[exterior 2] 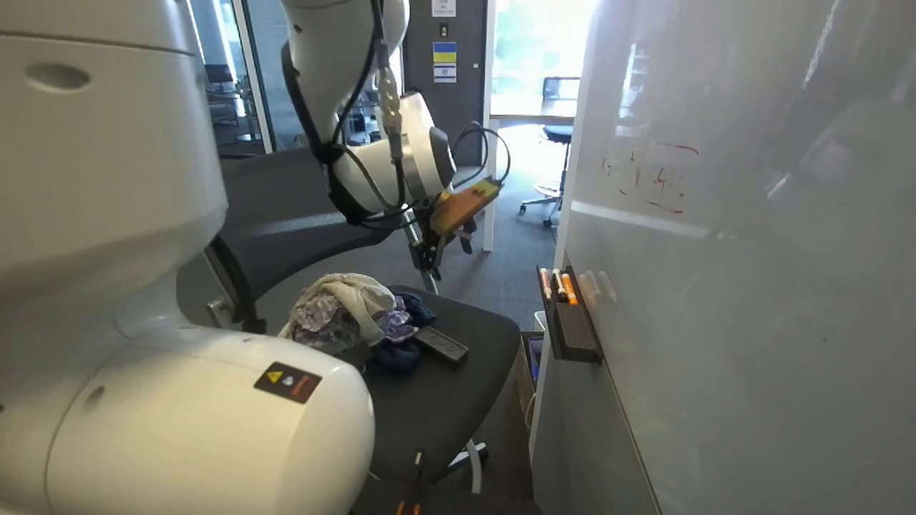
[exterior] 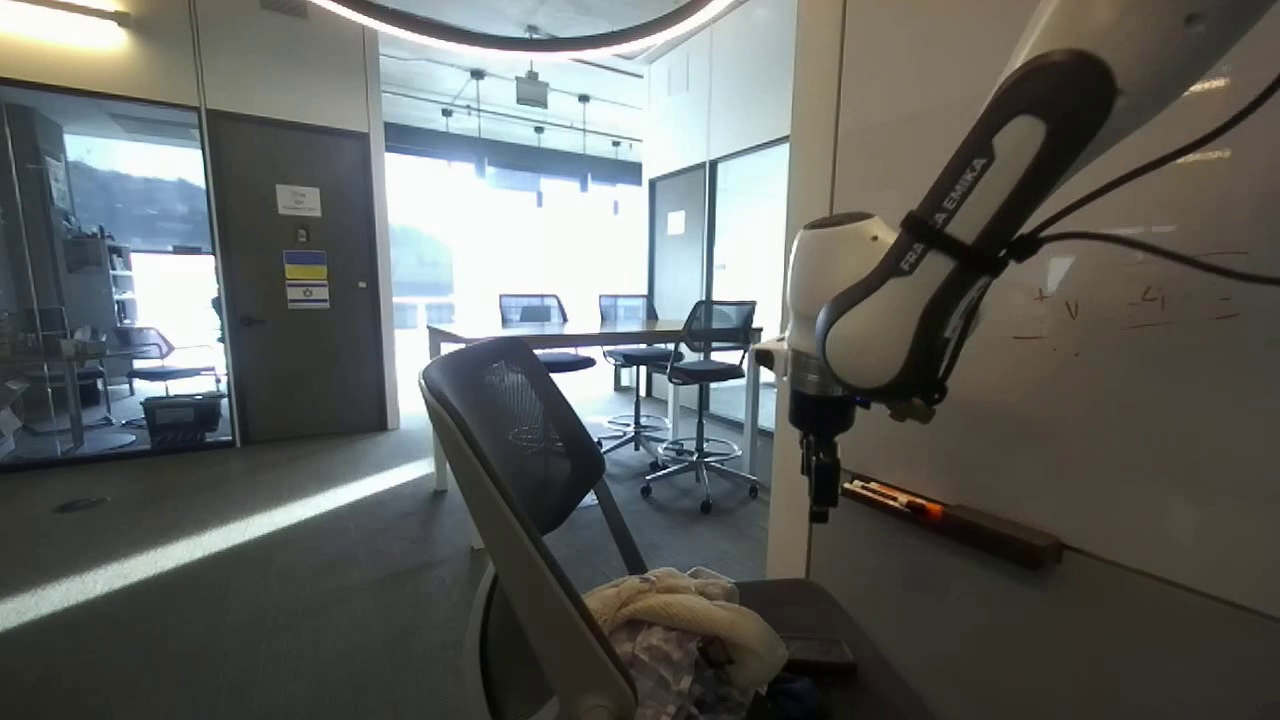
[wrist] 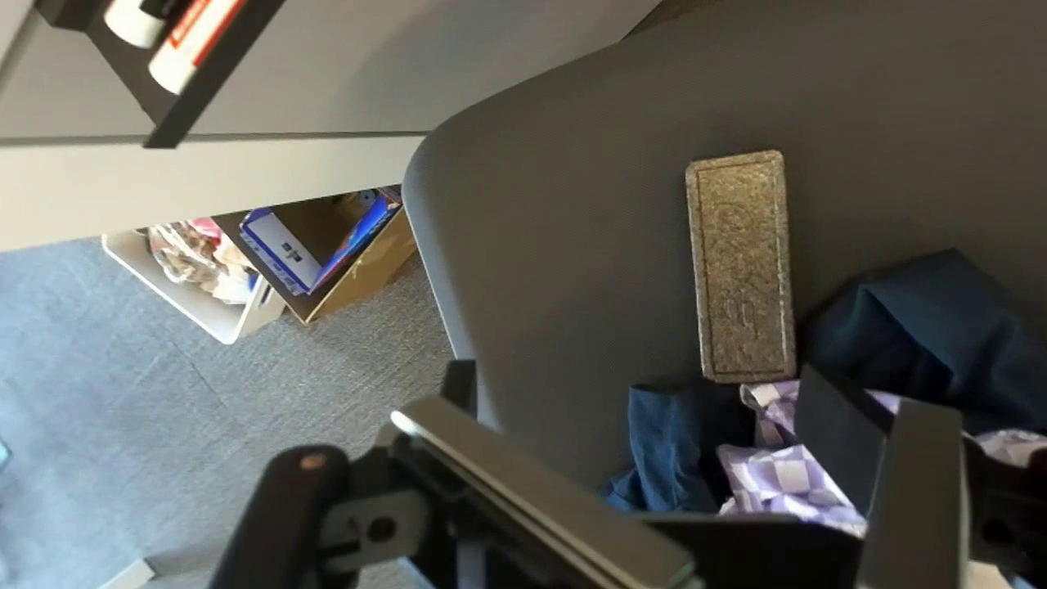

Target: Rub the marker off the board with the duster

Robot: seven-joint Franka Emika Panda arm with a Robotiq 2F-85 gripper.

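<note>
The tool (exterior: 820, 508) is pointing down above the chair (wrist: 572, 245), its two fingers (wrist: 920, 499) standing wide apart and holding nothing. The duster (wrist: 743, 270), a flat brown block with a bordered face, is lying on the chair below the tool; in the wrist view it is showing ahead of the gap between the fingers. Its end closest to the tool is touching or lying just beside a purple checked cloth (wrist: 785, 483); I cannot tell which. A dark blue cloth (wrist: 941, 327) is bunching up near the duster, and a cream cloth (exterior: 700, 610) is lying on the same heap, lower than the tool.

The whiteboard (exterior 2: 751, 322) is standing to one side of the tool, and the red marks (exterior 2: 662, 186) on it are showing higher than the tool in both exterior views. Against the whiteboard, a dark tray (exterior 2: 549, 322) is holding markers (exterior 2: 569, 288) at its end nearer the tool and a dark brown block (exterior 2: 577, 330) at its farther end. On the floor, well below the tool, a cardboard box (wrist: 368, 274) and a white bin (wrist: 245, 317) are standing side by side.
</note>
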